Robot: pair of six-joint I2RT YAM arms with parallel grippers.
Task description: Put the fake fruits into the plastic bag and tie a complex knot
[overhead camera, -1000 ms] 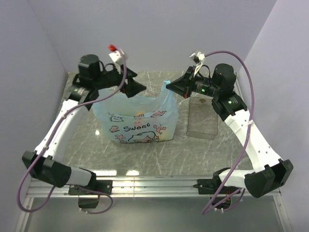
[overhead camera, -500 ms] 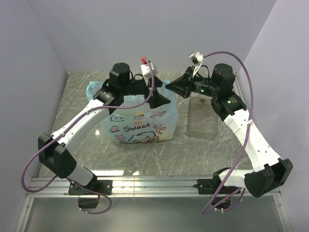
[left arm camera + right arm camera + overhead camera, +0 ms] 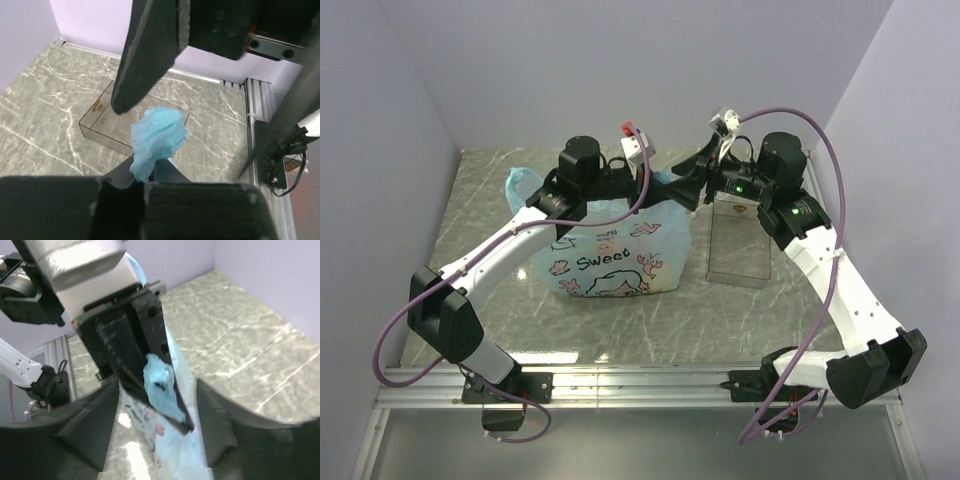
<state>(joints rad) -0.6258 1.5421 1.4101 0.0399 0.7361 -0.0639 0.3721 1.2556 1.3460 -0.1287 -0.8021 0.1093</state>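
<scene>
The light-blue plastic bag (image 3: 610,255), printed with pink cartoons, stands in the middle of the table. My left gripper (image 3: 660,192) reaches across its top and is shut on the bag's right handle (image 3: 157,137), a bunched blue twist. My right gripper (image 3: 685,185) is open, its fingers (image 3: 95,425) straddling the left gripper's tips and that handle (image 3: 160,385) without touching the plastic. The bag's left handle (image 3: 515,183) sticks up free. The fake fruits are hidden from view.
A clear rectangular tray (image 3: 738,240) stands upright just right of the bag, under my right arm, and shows beyond the handle in the left wrist view (image 3: 107,117). Purple walls close in the back and both sides. A metal rail (image 3: 640,380) runs along the near edge.
My left arm swung right from the bag's left handle, across the bag, and shut on the right handle. My right gripper opened and let go of that handle.
</scene>
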